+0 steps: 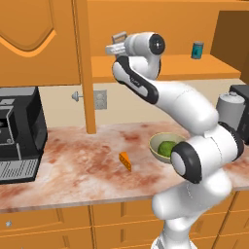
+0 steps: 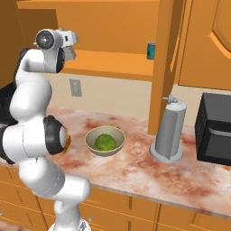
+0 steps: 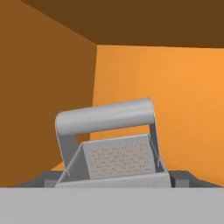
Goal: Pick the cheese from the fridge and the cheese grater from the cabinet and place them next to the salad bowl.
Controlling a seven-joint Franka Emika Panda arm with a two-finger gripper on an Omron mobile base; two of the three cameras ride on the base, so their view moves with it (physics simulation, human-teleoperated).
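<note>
The cheese grater [image 3: 118, 153], a grey metal box with a loop handle, stands upright on the cabinet shelf [image 1: 175, 68], close in front of the hand. My gripper [image 3: 113, 180] is open, with one dark fingertip on each side of the grater's base. I cannot tell whether they touch it. From the left base, the gripper [image 1: 113, 47] reaches into the open cabinet above the counter. The cheese [image 1: 126, 161], a small orange wedge, lies on the marbled counter left of the salad bowl [image 1: 154, 141] [image 2: 90, 135], which holds a green leafy ball. The fridge is out of view.
The open cabinet door [image 1: 86, 73] [image 2: 162, 67] hangs edge-on over the counter. A teal can [image 1: 197, 49] [image 2: 151, 50] stands further along the shelf. A tall grey cylinder [image 2: 169, 131] and a black appliance [image 2: 214, 128] stand right of the bowl, and a black coffee machine [image 1: 17, 131] stands at far left.
</note>
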